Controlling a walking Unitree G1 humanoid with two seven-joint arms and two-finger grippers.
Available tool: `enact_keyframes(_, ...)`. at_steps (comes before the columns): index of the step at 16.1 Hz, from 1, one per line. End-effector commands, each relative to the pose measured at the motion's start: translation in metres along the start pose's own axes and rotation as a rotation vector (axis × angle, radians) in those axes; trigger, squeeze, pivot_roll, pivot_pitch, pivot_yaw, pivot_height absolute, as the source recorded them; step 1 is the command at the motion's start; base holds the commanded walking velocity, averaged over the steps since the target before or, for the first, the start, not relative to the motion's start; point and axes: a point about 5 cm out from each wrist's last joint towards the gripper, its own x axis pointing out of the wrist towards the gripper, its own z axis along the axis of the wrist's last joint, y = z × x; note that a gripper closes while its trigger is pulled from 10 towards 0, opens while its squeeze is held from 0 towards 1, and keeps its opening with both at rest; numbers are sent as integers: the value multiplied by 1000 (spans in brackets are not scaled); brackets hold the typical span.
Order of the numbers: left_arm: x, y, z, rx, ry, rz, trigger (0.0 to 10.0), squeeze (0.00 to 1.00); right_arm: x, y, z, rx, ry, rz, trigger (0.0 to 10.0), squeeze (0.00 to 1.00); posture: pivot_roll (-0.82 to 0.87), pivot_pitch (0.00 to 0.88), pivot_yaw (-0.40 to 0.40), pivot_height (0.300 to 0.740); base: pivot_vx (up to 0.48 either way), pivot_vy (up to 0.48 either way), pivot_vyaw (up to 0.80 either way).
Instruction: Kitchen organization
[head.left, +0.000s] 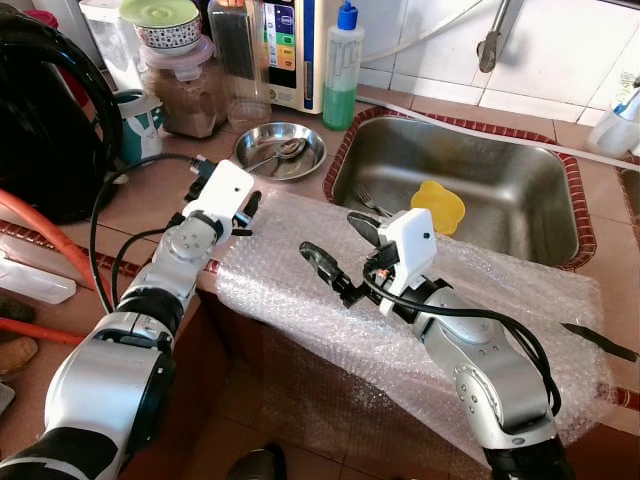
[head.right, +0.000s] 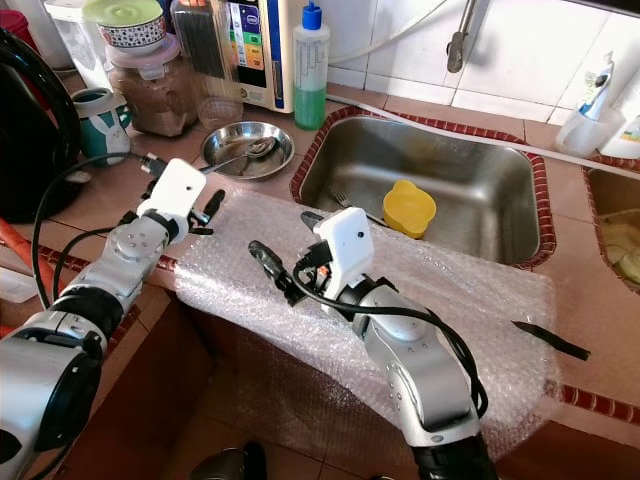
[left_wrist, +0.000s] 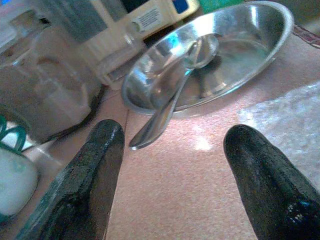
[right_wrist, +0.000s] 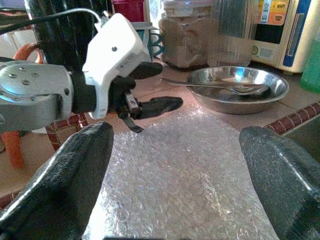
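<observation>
- Tiled kitchen surface (head.left: 130, 205), bubble wrap (head.left: 400, 330) spread by sink (head.left: 455, 190).
- Left end effector (left_wrist: 170, 165) released, empty, pointed at spoon (left_wrist: 172, 85) in steel bowl (head.left: 280, 150), just ahead.
- Right end effector (right_wrist: 175, 165) released, empty, over wrap.
- Risk: spoon handle overhangs rim; clumsy pinch could tip bowl.

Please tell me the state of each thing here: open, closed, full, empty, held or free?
Left gripper: open, holds nothing.
Right gripper: open, holds nothing.
Steel bowl: upright, spoon inside.
Soap bottle: capped, partly full.
Brown jar: lid on.
Sink: yellow cup and fork inside.
</observation>
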Motion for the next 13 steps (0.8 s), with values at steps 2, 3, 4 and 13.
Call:
enact_keyframes(2,2,-2,2,41,9,-26,0,0,-3,0,5,-7,-14,-6,10000,4,-55,125,26,740,0,0,0)
enact_keyframes(3,2,-3,2,47,11,-30,0,0,-3,0,5,-7,-14,-7,10000,4,-55,125,26,740,0,0,0)
enact_keyframes(4,2,-3,2,53,14,-34,0,0,-3,1,5,-6,-12,-7,10000,4,-57,124,28,740,0,0,0)
enact_keyframes(13,3,-3,3,56,21,-30,0,0,-3,0,5,-11,-7,-5,10000,4,-60,119,26,740,0,0,0)
